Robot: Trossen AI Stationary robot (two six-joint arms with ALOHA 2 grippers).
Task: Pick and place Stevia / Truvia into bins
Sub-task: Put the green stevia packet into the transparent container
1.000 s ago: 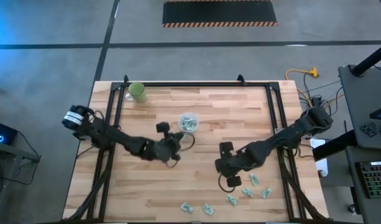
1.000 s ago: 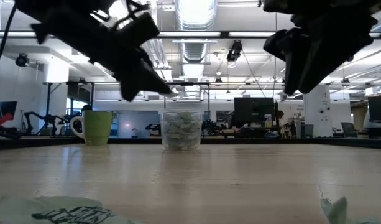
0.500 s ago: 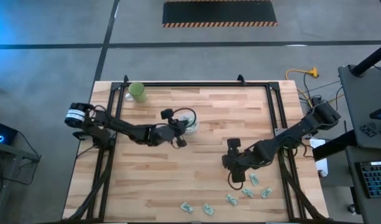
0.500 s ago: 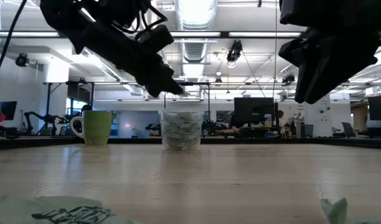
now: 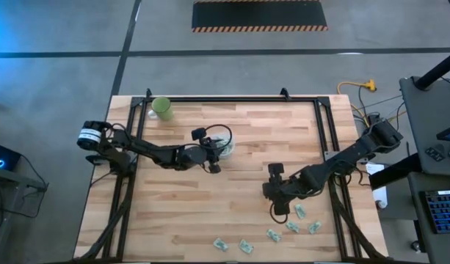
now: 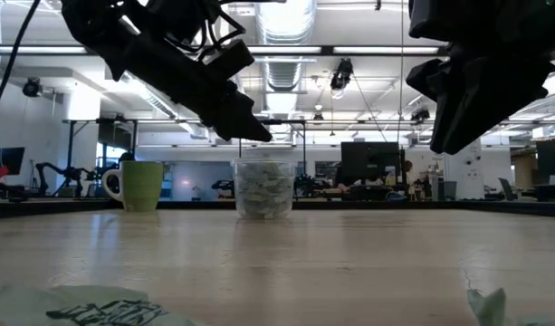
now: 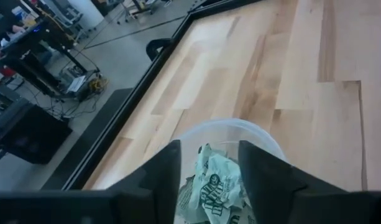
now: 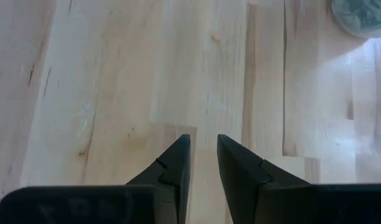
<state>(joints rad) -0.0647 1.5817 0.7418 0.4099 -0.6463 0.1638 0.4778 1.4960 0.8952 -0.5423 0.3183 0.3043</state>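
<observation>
Seen from above, the left pincer [image 5: 214, 152] sits near the centre of the wooden counter [image 5: 239, 125], right over the clear cup [image 5: 225, 144]. The left wrist view shows its two dark fingers [image 7: 167, 171] spread apart with a clear gap between them, poised above the cup's open mouth and holding nothing; crumpled green-and-white Stevia packets [image 7: 216, 186] lie inside the cup below the gap. In the low view the cup [image 6: 263, 188] stands in the middle of the frame, filled with packets, with the left arm slanting down from the upper left just above its rim.

The right pincer [image 5: 279, 209] is in the lower right part of the high view, close to a scatter of loose packets [image 5: 300, 212] along the counter's lower edge. In the right wrist view its fingers [image 8: 175, 163] are drawn close together with only a narrow gap, empty, over bare wood.

An opaque green mug [image 5: 162, 108] stands in the counter's upper left corner, well apart from the clear cup.
</observation>
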